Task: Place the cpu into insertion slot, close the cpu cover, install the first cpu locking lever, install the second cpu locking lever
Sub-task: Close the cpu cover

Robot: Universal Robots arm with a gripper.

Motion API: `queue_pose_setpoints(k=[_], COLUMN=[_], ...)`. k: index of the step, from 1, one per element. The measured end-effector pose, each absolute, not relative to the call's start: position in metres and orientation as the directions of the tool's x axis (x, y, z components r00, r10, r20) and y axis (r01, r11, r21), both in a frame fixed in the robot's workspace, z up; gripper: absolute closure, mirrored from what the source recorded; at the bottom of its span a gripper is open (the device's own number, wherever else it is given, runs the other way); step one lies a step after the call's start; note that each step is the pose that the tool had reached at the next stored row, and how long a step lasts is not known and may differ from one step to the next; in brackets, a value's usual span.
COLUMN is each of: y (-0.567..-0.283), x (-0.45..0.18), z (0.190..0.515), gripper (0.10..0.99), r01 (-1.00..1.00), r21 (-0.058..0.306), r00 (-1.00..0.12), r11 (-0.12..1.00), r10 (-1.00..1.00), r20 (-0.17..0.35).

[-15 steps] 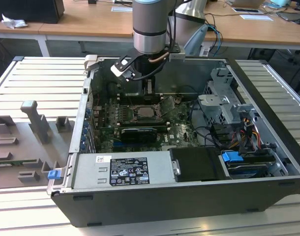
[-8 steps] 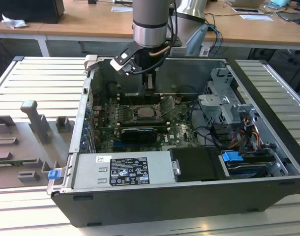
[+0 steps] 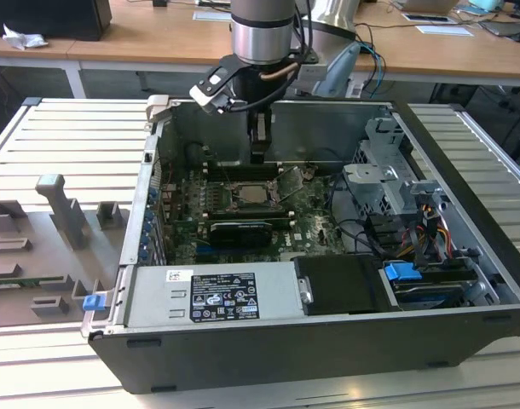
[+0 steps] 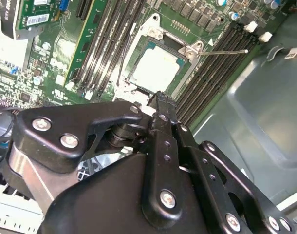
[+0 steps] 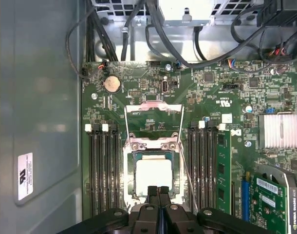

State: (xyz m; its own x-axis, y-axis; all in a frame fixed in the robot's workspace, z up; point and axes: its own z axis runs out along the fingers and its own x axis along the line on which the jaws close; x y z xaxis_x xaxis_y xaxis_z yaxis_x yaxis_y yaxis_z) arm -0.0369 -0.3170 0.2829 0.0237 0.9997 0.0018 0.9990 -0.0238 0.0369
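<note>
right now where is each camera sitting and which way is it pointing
Exterior view: off the arm, above the open computer case, angled down into it; shows the arm's wrist and the gripper over the motherboard.
First wrist view: on the arm, facing squarely down onto the cpu in the insertion slot; the shut fingertips show.
Second wrist view: on the arm, facing the motherboard at a slant; the gripper's linkage shows.
Shared: both wrist views show the cpu and memory slots.

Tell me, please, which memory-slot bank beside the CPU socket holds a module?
The bank on the silver heatsink's side: a green memory module stands in it; the bank by the grey case wall is empty.
</note>
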Motion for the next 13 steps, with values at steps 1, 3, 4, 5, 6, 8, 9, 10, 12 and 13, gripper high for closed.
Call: queue_pose_setpoints(k=[1, 3, 4, 5, 6, 8, 9, 10, 12, 13], y=[-0.318, -0.322, -0.326, -0.328, -0.33, -0.331, -0.331, -0.331, -0.331, -0.331], x=[-0.037, -0.037, -0.037, -0.037, -0.036, -0.028, -0.026, -0.024, -0.011, -0.009], z=[0.283, 0.283, 0.283, 0.283, 0.283, 0.283, 0.283, 0.283, 0.282, 0.281], gripper=[0.98, 0.98, 0.98, 0.98, 0.98, 0.98, 0.98, 0.98, 0.98, 0.98], r01=[0.999, 0.999, 0.999, 0.999, 0.999, 0.999, 0.999, 0.999, 0.999, 0.999], r21=[0.037, 0.037, 0.037, 0.037, 0.036, 0.034, 0.034, 0.033, 0.033, 0.033], r00=[0.024, 0.024, 0.024, 0.024, 0.024, 0.022, 0.016, 0.01, -0.019, -0.026], r11=[-0.024, -0.024, -0.024, -0.024, -0.024, -0.022, -0.016, -0.01, 0.019, 0.026], r10=[1.0, 1.0, 1.0, 1.0, 1.0, 1.0, 1.0, 1.0, 1.0, 1.0], r20=[0.002, 0.002, 0.002, 0.002, 0.002, 0.002, 0.002, 0.002, 0.002, 0.002])
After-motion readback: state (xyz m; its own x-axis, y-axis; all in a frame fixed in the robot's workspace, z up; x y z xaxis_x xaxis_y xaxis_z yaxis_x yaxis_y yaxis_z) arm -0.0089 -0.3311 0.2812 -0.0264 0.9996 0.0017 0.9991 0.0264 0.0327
